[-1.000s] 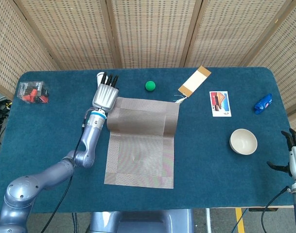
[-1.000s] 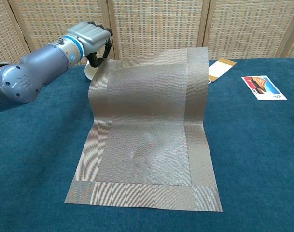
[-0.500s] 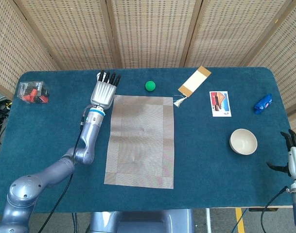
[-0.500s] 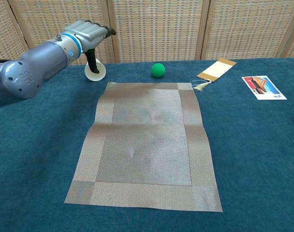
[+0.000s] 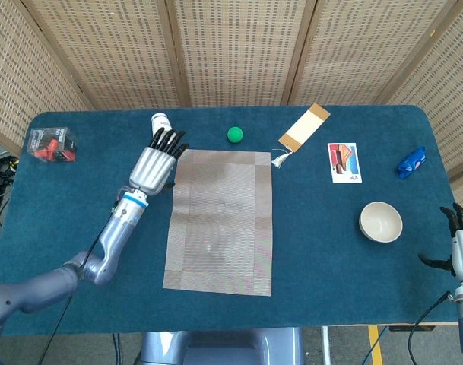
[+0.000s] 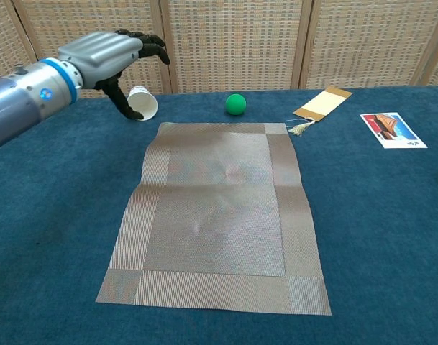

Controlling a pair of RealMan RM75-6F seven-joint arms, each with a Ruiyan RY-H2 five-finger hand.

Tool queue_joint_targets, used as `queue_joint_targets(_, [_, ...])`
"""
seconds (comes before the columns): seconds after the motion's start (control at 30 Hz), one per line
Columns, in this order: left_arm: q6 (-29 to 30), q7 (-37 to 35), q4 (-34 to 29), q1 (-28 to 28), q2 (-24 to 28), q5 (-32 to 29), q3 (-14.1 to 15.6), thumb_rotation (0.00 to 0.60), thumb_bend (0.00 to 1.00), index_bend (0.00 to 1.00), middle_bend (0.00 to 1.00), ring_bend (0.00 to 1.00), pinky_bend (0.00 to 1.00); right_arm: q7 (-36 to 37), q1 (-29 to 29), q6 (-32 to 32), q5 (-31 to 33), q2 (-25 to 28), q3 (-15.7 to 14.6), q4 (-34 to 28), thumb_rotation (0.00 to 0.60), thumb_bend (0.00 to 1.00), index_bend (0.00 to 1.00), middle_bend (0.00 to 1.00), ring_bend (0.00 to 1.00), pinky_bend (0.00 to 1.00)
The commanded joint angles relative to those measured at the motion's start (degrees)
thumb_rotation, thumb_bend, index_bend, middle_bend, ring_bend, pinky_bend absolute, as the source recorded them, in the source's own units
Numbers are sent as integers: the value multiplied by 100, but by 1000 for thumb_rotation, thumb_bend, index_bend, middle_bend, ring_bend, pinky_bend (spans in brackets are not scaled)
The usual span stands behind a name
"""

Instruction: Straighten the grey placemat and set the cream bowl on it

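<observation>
The grey placemat [image 5: 220, 219] [image 6: 217, 213] lies flat and unfolded in the middle of the blue table, with a slight crease across it. My left hand [image 5: 154, 163] [image 6: 111, 57] hovers open above the mat's far left corner, fingers spread, holding nothing. The cream bowl [image 5: 381, 221] stands upright on the table at the right, well apart from the mat. My right hand [image 5: 459, 243] hangs open at the table's right edge, just right of the bowl; the chest view does not show it.
A white paper cup [image 5: 160, 121] [image 6: 142, 103] lies near the left hand. A green ball [image 5: 235, 134] [image 6: 236, 103] and a tan tassel bookmark [image 5: 303, 127] sit behind the mat. A picture card [image 5: 344, 162], a blue wrapper [image 5: 412, 161] and a red packet [image 5: 52, 144] lie further out.
The mat's raised far edge was let go and now lies flat. My left hand has opened and drawn back toward the near left, lifting off the mat.
</observation>
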Motion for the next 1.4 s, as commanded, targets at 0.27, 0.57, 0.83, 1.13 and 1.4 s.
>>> queue_joint_targets(0.27, [1128, -377, -1903, 1226, 849, 648, 849, 600, 35, 190, 0, 0, 0, -91, 17, -43, -3, -47, -41, 18, 600, 209, 135, 0, 0, 0])
queue_joint_targets(0.57, [1729, -94, -2704, 2118, 1122, 681, 1437, 600, 35, 180, 0, 0, 0, -94, 17, -63, -78, -58, -90, 5, 600, 206, 142, 0, 0, 0])
queue_joint_targets(0.83, [2655, -67, -3124, 3019, 1699, 1199, 1989, 600, 35, 161, 0, 0, 0, 67, -38, 162, -479, 16, -167, -187, 600, 151, 144, 0, 0, 0])
queue_joint_targets(1.13, [3336, -440, -2953, 3744, 2007, 1570, 2203, 600, 35, 137, 0, 0, 0, 679, -89, 669, -1577, 184, -373, -249, 600, 49, 145, 0, 0, 0])
queue_joint_targets(1.4, [3634, -798, -2709, 4163, 2134, 1761, 2136, 600, 35, 134, 0, 0, 0, 852, 267, 962, -3135, -116, -837, 175, 600, 46, 240, 0, 0, 0])
